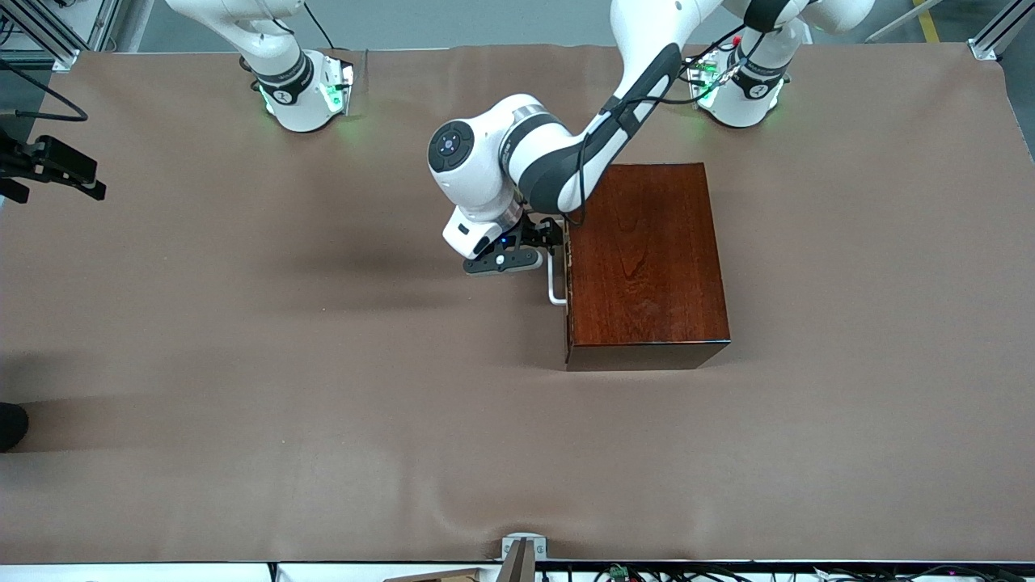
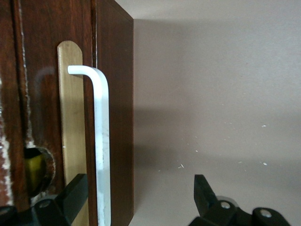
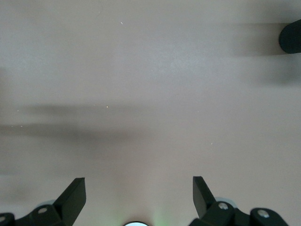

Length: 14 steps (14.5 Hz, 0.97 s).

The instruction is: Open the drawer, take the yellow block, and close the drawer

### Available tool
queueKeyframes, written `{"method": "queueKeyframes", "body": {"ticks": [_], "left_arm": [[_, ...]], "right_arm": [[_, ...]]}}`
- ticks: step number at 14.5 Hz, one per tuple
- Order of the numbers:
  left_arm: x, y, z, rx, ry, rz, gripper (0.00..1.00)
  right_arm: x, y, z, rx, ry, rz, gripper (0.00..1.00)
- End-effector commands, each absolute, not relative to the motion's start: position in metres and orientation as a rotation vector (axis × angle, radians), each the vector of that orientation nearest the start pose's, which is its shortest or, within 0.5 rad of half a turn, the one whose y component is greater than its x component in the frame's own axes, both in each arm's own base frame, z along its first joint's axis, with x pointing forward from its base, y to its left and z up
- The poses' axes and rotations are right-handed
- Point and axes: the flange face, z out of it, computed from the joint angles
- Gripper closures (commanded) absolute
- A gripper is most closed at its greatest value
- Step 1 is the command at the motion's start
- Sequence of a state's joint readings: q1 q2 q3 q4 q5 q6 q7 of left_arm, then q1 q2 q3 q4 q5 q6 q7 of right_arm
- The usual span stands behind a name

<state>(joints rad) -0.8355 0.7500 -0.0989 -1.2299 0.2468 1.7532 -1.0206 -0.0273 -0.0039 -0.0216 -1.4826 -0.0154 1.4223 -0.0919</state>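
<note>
The reddish-brown wooden box (image 1: pixel 647 259) stands on the table near the left arm's base, and its drawer (image 2: pixel 42 94) is pushed in. The white U-shaped handle (image 1: pixel 555 283) sticks out of the drawer front toward the right arm's end. My left gripper (image 1: pixel 553 239) is open at that front. In the left wrist view the handle (image 2: pixel 101 141) lies between the fingers of the left gripper (image 2: pixel 138 188), close to one finger, untouched. A yellowish patch (image 2: pixel 34 167) shows through a round hole in the front. The yellow block is otherwise hidden. My right gripper (image 3: pixel 138 186) is open over bare table and partly outside the front view.
The brown cloth (image 1: pixel 323 364) covers the whole table. A black device (image 1: pixel 57 166) juts in at the right arm's end. A dark rounded object (image 1: pixel 11 425) sits at that end, nearer the front camera. A small bracket (image 1: pixel 521 550) marks the table's front edge.
</note>
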Motion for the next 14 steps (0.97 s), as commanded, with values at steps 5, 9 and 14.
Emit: {"method": "queueKeyframes", "body": {"ticks": [5,9,14], "left_arm": [[0.467,-0.56,0.289,-2.824,-0.072,-0.07,0.0],[0.462,-0.577,0.286,-2.884,-0.025,-0.128,0.0],[0.456,-0.598,0.282,-2.972,-0.05,-0.206,0.0]], "right_arm": [[0.54,-0.031,0.654,-3.152,-0.064,0.094,0.0],[0.541,-0.03,0.652,-3.153,-0.067,0.103,0.0],[0.545,-0.037,0.644,-3.15,-0.04,0.125,0.0]]}}
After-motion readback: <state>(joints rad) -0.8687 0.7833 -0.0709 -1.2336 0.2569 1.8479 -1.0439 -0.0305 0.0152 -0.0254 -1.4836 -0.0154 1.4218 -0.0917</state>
